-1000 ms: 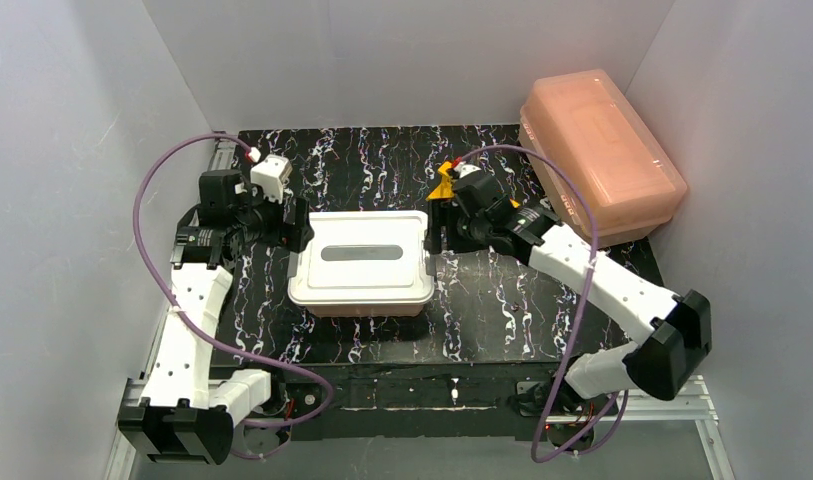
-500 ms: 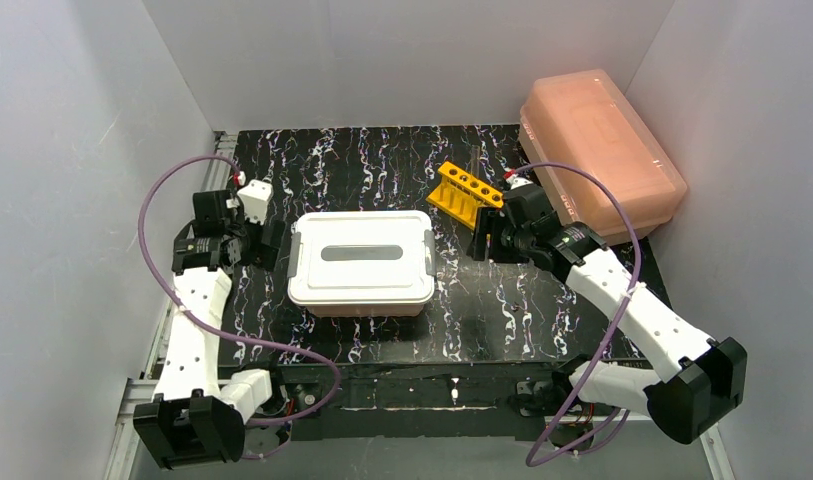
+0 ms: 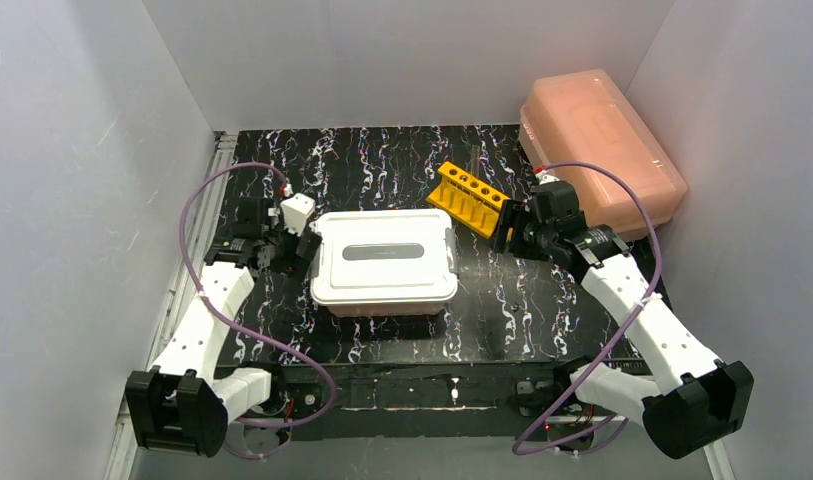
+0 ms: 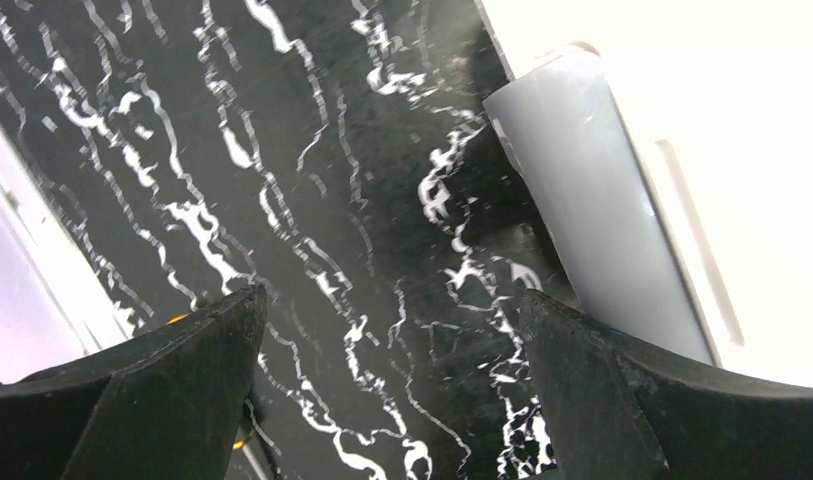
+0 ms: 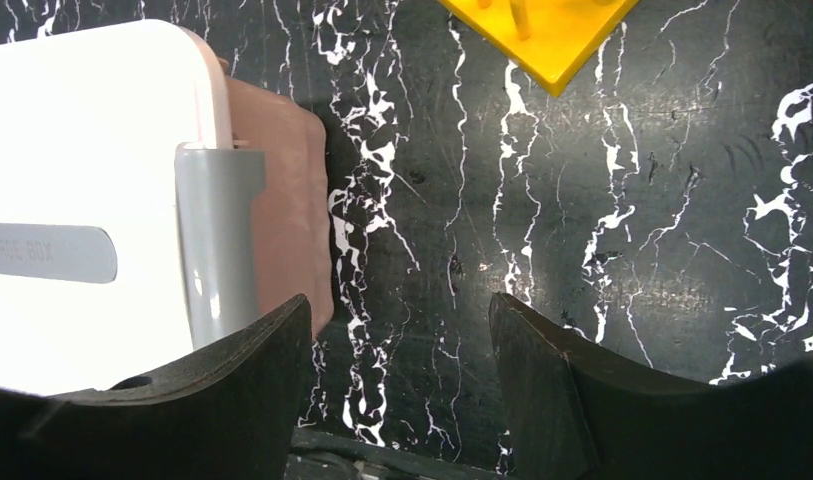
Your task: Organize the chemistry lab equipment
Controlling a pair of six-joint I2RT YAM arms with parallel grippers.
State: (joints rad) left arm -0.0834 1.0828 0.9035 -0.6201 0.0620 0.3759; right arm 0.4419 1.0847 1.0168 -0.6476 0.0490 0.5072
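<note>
**Black marbled table (image 3: 362, 160): yellow tube rack (image 3: 469, 197) stands free, both grippers empty**

The table sits between pale walls. At its middle is a pink tub (image 5: 282, 190) closed with a white lid (image 3: 382, 262). A grey latch (image 4: 592, 200) clips over each short end of the lid. The left gripper (image 4: 392, 305) hangs low just beside the tub's left end, its jaws spread wide over bare table with nothing in them. The right gripper (image 5: 400, 303) hovers between the tub's right end and the rack, its jaws well apart and also empty. The rack lies at an angle behind and to the right of the lidded tub, near the right gripper but untouched. A second pink tub (image 3: 602, 150) sits in the far right corner.
</note>
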